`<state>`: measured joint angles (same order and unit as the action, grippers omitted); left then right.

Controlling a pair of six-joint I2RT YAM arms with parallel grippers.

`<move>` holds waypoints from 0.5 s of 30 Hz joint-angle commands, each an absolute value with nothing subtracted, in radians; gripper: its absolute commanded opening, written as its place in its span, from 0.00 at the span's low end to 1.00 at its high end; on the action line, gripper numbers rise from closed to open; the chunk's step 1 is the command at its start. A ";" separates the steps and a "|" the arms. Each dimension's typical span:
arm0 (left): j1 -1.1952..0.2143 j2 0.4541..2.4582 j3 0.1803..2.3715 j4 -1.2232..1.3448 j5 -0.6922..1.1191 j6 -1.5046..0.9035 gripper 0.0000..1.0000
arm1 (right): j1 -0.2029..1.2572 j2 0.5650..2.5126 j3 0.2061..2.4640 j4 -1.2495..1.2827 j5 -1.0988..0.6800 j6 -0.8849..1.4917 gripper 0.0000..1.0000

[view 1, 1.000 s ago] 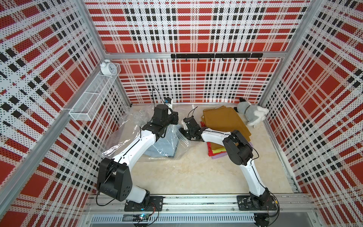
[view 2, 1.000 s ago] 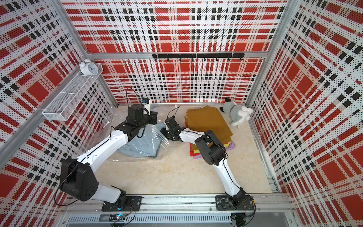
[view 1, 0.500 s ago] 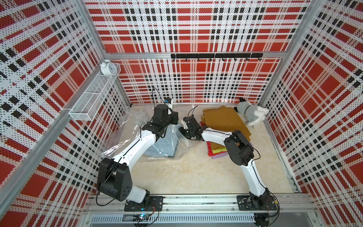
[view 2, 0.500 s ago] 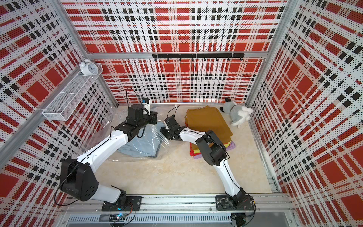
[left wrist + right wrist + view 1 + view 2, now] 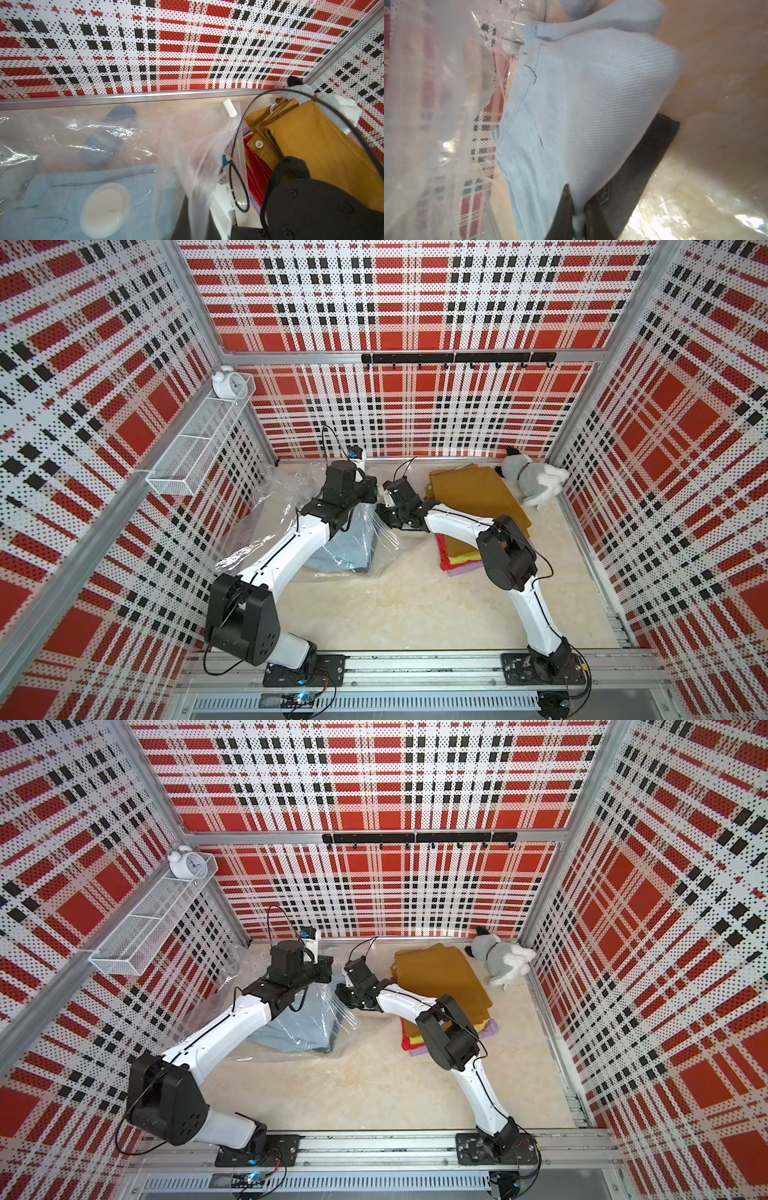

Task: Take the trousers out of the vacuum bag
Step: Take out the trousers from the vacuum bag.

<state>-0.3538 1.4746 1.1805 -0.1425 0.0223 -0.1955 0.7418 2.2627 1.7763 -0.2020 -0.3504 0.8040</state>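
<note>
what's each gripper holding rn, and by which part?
Right gripper: shut on the light blue trousers, pinching the cloth's edge inside the vacuum bag. Left gripper: shut, apparently on the bag's upper lip at its mouth; fingers hidden.

Bare table [image 5: 395, 605] lies open in the lower middle in both top views, between the two arm bases, and a tool could pass there freely. Left of centre, the crinkled vacuum bag [image 5: 249, 539] spreads over the table. Stacked trousers [image 5: 473, 493] and a plush toy [image 5: 534, 481] fill the upper right. The left arm [image 5: 291, 547] and right arm [image 5: 453, 522] converge at the bag's mouth, which the light blue trousers [image 5: 581, 104] fill, so little room is left there.
</note>
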 commanded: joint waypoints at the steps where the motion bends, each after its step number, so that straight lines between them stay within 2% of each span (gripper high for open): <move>1: -0.349 1.478 1.170 -0.110 0.029 -0.190 0.00 | 0.716 2.151 1.806 -0.230 -0.321 0.740 0.00; 15: -0.354 1.492 1.168 -0.110 0.020 -0.188 0.00 | 0.652 1.932 1.715 -0.307 -0.286 0.644 0.00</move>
